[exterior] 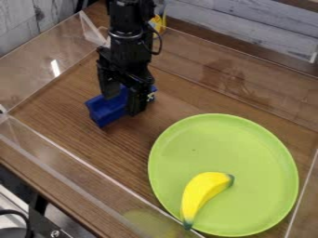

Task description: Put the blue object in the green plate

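Note:
The blue object [107, 112] lies on the wooden table, left of centre, with its near part showing below the arm and a bit of its far end right of the fingers. My gripper [125, 100] points straight down over it, its black fingers open and straddling the block's far part; whether the pads touch it I cannot tell. The green plate [224, 153] is a large lime-green disc at the lower right, well apart from the gripper, and the blue block is outside it.
A yellow banana [204, 194] lies on the near part of the plate. Clear plastic walls [50, 65] enclose the table on the left, front and back. Bare wood [224, 79] stretches right of the arm.

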{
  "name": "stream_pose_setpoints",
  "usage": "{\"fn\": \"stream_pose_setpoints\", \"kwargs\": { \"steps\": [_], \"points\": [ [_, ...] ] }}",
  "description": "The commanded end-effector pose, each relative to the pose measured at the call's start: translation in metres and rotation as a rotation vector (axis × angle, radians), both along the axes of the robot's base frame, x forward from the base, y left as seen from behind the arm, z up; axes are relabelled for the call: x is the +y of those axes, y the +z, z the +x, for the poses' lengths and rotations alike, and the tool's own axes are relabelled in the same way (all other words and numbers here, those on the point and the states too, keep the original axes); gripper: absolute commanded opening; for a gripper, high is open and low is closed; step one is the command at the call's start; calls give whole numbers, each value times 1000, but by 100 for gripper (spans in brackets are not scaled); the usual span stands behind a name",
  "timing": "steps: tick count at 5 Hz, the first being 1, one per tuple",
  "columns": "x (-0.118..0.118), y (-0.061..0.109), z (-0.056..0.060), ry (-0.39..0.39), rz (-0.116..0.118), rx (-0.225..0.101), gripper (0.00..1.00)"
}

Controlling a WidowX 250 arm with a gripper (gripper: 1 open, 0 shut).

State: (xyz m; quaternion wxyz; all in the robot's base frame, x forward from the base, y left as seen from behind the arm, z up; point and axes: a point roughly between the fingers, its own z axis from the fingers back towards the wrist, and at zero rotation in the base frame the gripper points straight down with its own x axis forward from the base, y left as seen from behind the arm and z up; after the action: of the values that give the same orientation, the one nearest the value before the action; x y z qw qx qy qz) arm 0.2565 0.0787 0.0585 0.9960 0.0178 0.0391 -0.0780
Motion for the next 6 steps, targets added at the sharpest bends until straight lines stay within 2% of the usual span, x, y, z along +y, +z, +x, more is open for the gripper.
{"fn": "stream_pose_setpoints", "kwargs": {
  "steps": [1, 6],
  "points": [
    [8, 14, 4, 11, 26, -55, 100],
    [21, 24, 16, 29, 61, -111, 100]
  ]
}}
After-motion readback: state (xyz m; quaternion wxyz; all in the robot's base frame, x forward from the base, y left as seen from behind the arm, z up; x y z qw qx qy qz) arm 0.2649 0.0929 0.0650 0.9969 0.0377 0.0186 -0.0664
